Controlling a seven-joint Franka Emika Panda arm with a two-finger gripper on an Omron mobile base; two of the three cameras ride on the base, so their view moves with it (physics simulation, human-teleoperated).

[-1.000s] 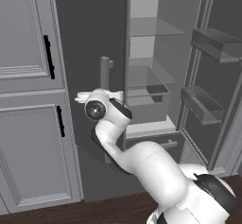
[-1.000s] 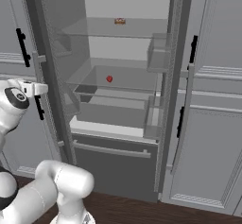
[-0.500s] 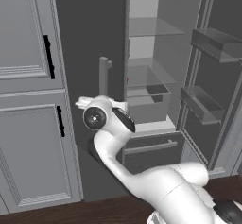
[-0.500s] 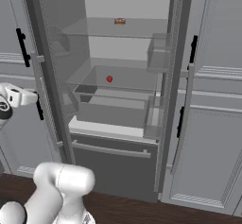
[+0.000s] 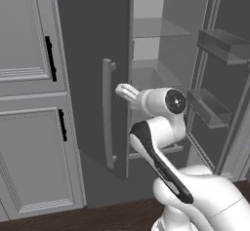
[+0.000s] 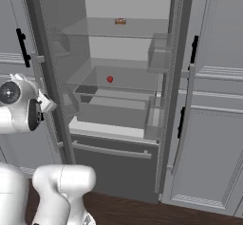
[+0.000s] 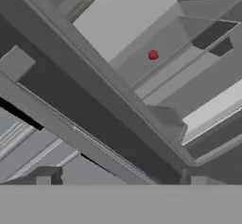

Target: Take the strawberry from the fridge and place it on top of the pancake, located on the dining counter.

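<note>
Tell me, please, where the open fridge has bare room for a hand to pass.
The fridge shelf holding the strawberry is bare all around the fruit. The top shelf is free beside the small brown item. Door bins crowd the right edge.

Robot arm [image 5: 161, 127]: glossy white, rounded tubular links joined by bulbous housings, with a black band running along one link. The uppermost housing ends in a dark circular cap with a small pale centre, and a short white wrist section projects from the uppermost housing.
</note>
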